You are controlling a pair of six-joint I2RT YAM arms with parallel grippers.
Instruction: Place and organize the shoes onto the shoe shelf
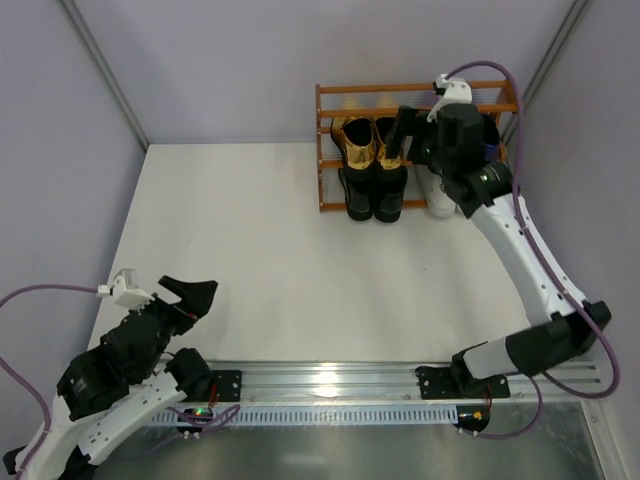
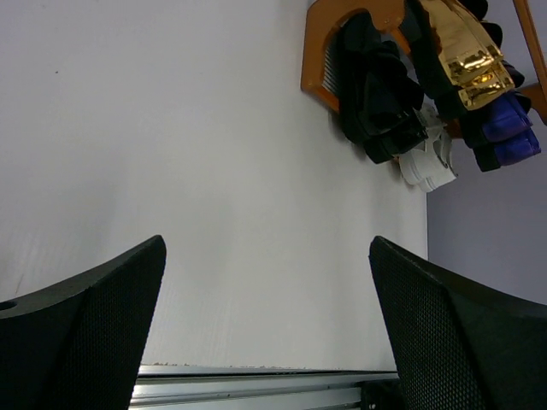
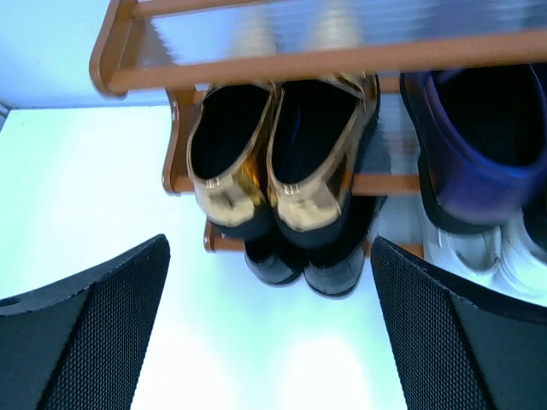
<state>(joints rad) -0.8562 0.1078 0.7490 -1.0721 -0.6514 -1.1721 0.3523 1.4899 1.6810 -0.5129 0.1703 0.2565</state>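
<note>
The orange-brown shoe shelf (image 1: 326, 150) stands at the far edge of the table. Gold loafers (image 1: 368, 142) sit on its upper tier at the left, and black loafers (image 1: 374, 196) sit below them. A white sneaker (image 1: 438, 196) is on the lower tier at the right. My right gripper (image 1: 405, 133) hovers open and empty in front of the upper tier. Its wrist view shows the gold loafers (image 3: 273, 162), the black loafers (image 3: 308, 265), the purple loafers (image 3: 483, 145) and the white sneakers (image 3: 479, 248). My left gripper (image 1: 195, 297) is open and empty at the near left.
A metal rail (image 1: 330, 378) runs along the table's near edge between the arm bases. Grey walls close in behind and beside the shelf. In the left wrist view the shelf (image 2: 320, 51) with the shoes is far off at the upper right.
</note>
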